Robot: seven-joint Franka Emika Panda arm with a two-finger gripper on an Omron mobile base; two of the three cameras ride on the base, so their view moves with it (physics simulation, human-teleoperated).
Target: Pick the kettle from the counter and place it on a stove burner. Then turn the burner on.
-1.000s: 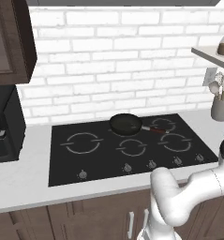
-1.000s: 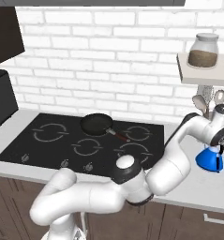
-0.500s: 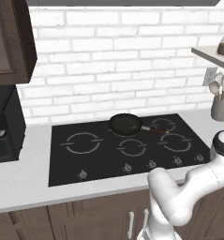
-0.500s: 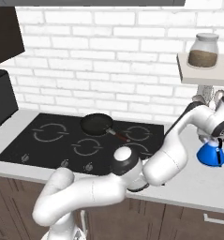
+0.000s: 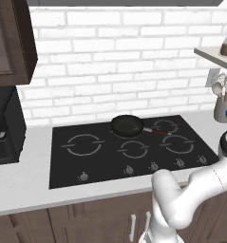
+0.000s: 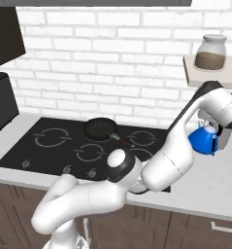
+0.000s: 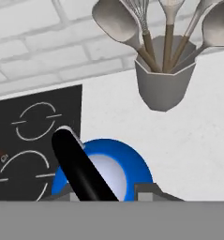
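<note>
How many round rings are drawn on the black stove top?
5. On the stove top: a big one at left, one in the middle, one front right, one back right, and one under the black pan.

The pale counter (image 5: 24, 185) carries the black glass cooktop (image 5: 67, 166) with a frying pan (image 5: 127, 126) on it, a grey utensil cup (image 7: 164, 79) at its right, and seemingly a dark appliance (image 5: 5, 128) far left

A rounded bright-blue kettle (image 7: 106, 164) with a dark arched handle sat low. Beyond it stood a grey utensil cup (image 7: 164, 75) on the pale bench (image 7: 188, 145), beside black stove glass (image 7: 33, 136).
</note>
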